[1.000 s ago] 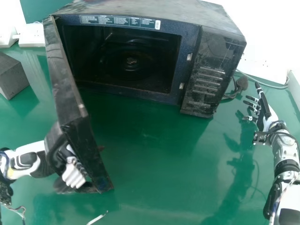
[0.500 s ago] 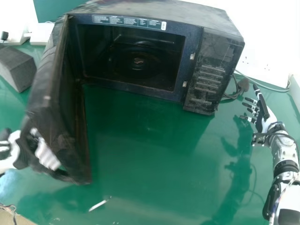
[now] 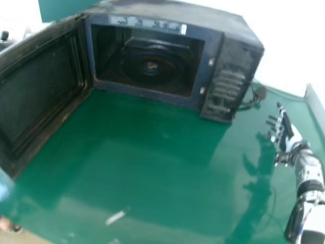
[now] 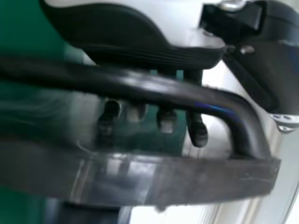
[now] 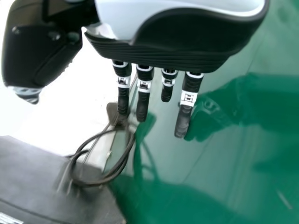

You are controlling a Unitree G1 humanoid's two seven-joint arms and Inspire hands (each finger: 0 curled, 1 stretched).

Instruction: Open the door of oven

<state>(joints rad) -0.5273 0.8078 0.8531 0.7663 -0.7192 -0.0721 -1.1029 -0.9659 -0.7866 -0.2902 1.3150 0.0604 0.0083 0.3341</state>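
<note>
Glossy green table, white wall behind. Black boxy oven near table's far edge; flat rectangular black door swung wide toward left edge. Left hand at curved black tubular handle: fingers extended behind handle, open, not clenched round it. Opening looks nearly complete. I'd ease door along its arc, stop at first resistance, then draw fingers straight out, avoiding snags. Right hand open, idle, right of oven.
</note>
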